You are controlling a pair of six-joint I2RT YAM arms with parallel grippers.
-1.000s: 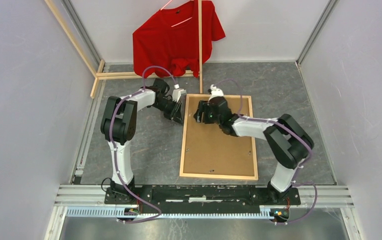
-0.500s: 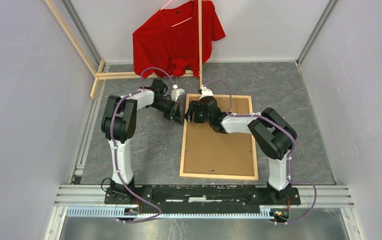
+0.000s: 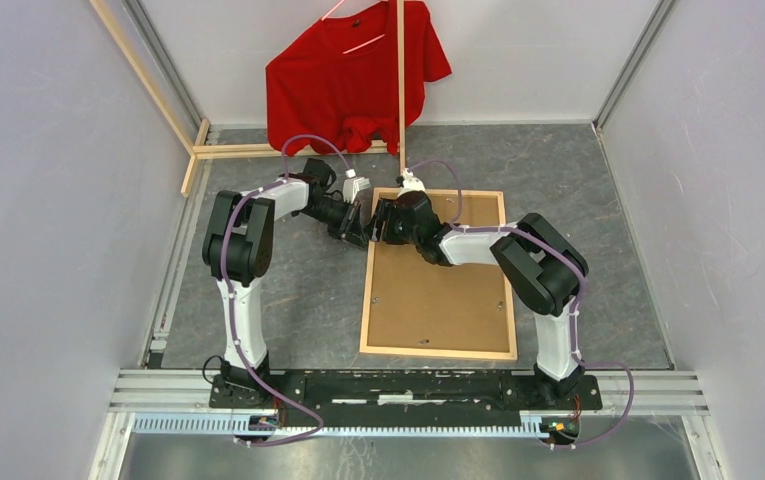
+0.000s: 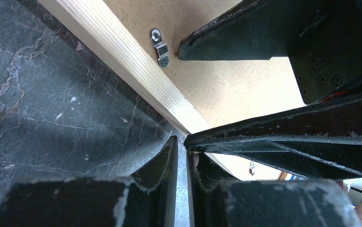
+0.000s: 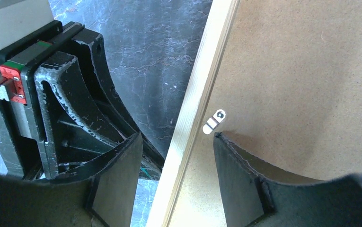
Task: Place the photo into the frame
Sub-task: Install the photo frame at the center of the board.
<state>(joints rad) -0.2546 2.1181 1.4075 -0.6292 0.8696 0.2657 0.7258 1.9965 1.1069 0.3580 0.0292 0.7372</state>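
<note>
**Item: picture-framing station, one moment.**

**Change noted.**
- The left gripper (image 4: 182, 151) had narrowed to a thin slit. It sat at the outer side of the frame (image 3: 366, 300), by its left rail, with nothing seen between its fingers.
- The right gripper (image 5: 179, 137) had swung left off the middle of the backing board (image 3: 438, 300). It stood released astride that same rail, one finger over the table (image 3: 298, 300), the other over the board beside a turn clip (image 5: 214, 122).
- Both claws now met at one spot. By judgement, this was work on opening the back, not yet on loading.

**Location of goods.**
- The frame lay flat and back-up on the table, between the arms and somewhat to the right, with the board seated in it.
- The photo appeared in no view, and its whereabouts could not be told.

**Count.**

| Thing | Number |
|---|---|
| Joined wooden bars at the far left corner | four, as far as the overhead view allowed |
| Red shirt (image 3: 353, 75) on a hanger | one |
| Arms | two |
| Grippers | two |
| Frame | one |
| Backing board | one |
| Turn clip | one plain in each wrist view |
| Photo | none seen |
</note>
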